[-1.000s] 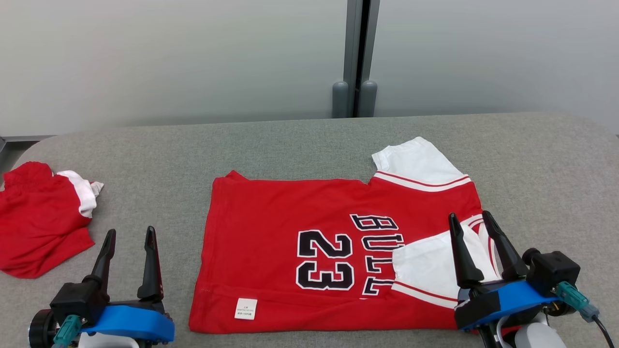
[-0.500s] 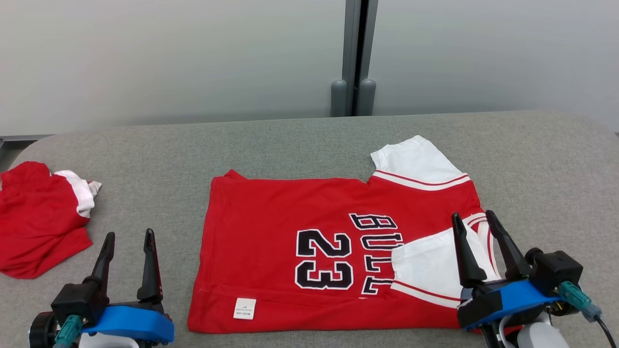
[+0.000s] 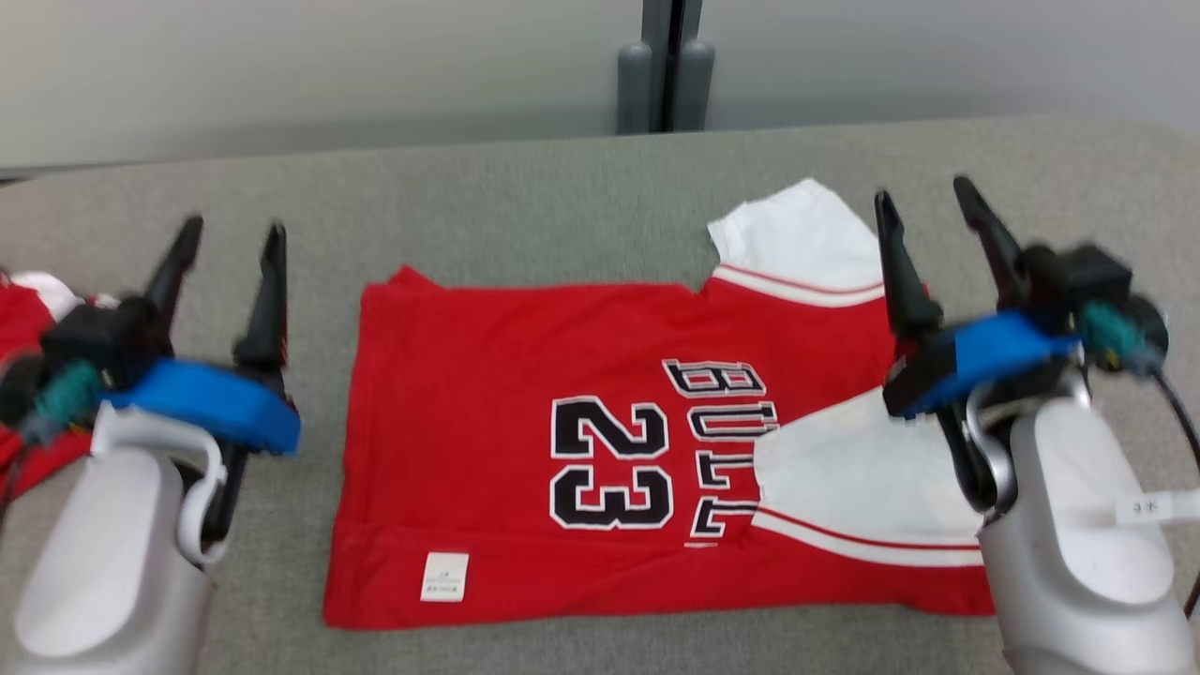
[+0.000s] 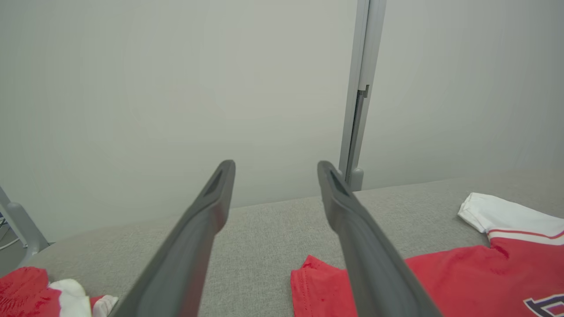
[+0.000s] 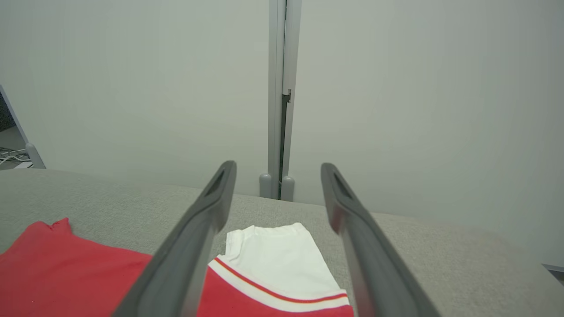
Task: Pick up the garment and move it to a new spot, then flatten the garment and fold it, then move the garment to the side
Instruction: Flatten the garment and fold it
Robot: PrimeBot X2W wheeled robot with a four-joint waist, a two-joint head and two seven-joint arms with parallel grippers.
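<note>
The left end effector (image 3: pixel 234 227) is observed with its two dark fingers spread wide and nothing between them. It is held above the grey fabric-covered tabletop (image 3: pixel 562 187), just left of the garment's hem edge. The right end effector (image 3: pixel 921 190) is likewise found wide apart and empty, and is held over the garment's right end, beside the far white sleeve (image 3: pixel 797 234).

The garment (image 3: pixel 469 375), a red jersey printed "23" in black with white sleeves, is laid flat at the middle of the tabletop, with its hem to the left and its sleeves to the right. The near white sleeve (image 3: pixel 844 469) is folded inward across the red front and partly covers the lettering. A small white label (image 3: pixel 444 576) is noted near the front left corner.

A second garment (image 3: pixel 17 328), red and white, is recorded at the tabletop's left edge. It lies apart from the jersey and is partly hidden behind the left arm.
</note>
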